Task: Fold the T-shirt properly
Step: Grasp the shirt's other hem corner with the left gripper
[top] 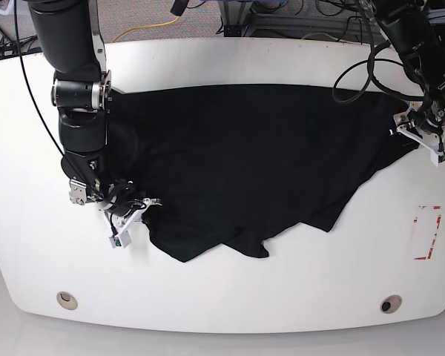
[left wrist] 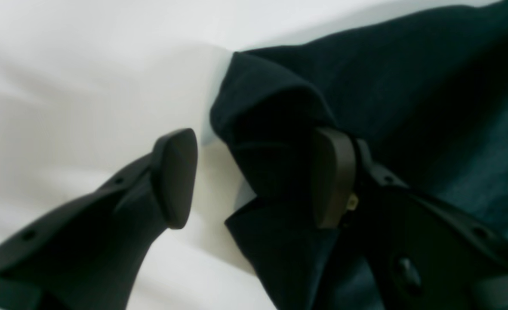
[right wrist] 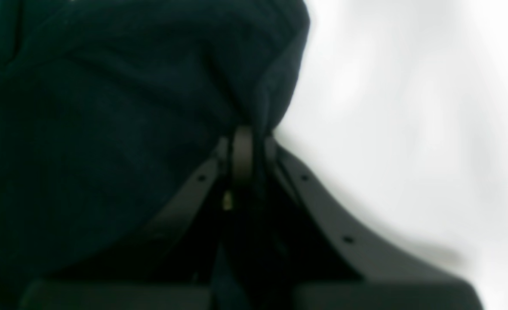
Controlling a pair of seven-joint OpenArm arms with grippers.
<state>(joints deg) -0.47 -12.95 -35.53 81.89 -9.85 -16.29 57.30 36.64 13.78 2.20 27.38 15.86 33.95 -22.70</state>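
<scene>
black t-shirt (top: 245, 156) spread rumpled over white table (top: 230, 297); right gripper (right wrist: 247, 142) pinching its edge, left gripper (left wrist: 254, 176) parted astride its corner.

**Arms low, one end effector pinched, one spread**

My right end effector (right wrist: 241, 150) sits low, its jaws pinched together on the T-shirt (top: 245, 156). My left end effector (left wrist: 254, 176) reaches down with its jaws spread, straddling a fold of cloth.
</scene>
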